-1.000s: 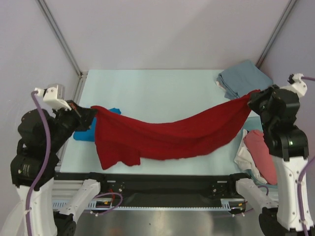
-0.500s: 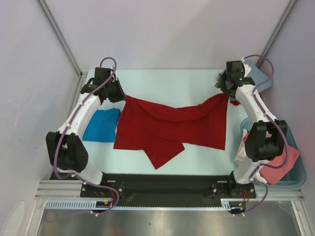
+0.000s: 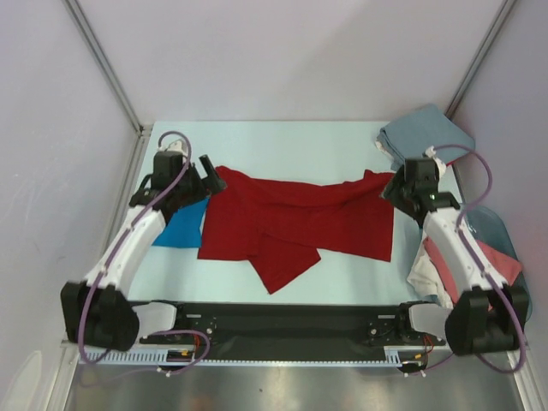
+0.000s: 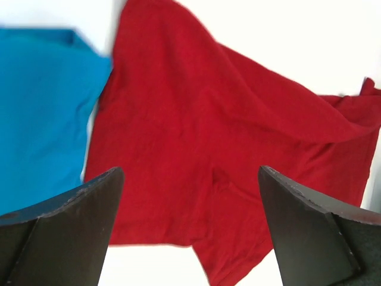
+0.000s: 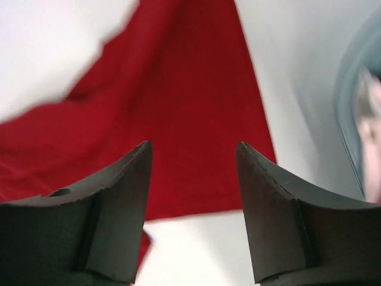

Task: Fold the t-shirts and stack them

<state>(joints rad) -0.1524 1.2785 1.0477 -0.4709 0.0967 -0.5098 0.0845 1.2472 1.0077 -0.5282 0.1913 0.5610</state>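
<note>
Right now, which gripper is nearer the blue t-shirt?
Left. The left gripper sits open just beyond the blue t-shirt's far right corner, at the red t-shirt's edge. The right gripper is open on the other side of the red t-shirt, at its far right corner.

A pale, blue-white rectangular table top (image 3: 291, 145) fills the middle of the overhead view, evenly lit by soft, diffuse light that throws few shadows. Plain matt lilac-grey wall panels (image 3: 282, 51) close it in at the back and on both sides, with no window showing. Two slim grey metal frame struts (image 3: 103, 62) run diagonally down to the far corners of the table. A flat black mounting plate (image 3: 282, 318) lies along the near edge; below it is what looks like a brushed steel surface (image 3: 291, 390), possibly a lower shelf.
</note>
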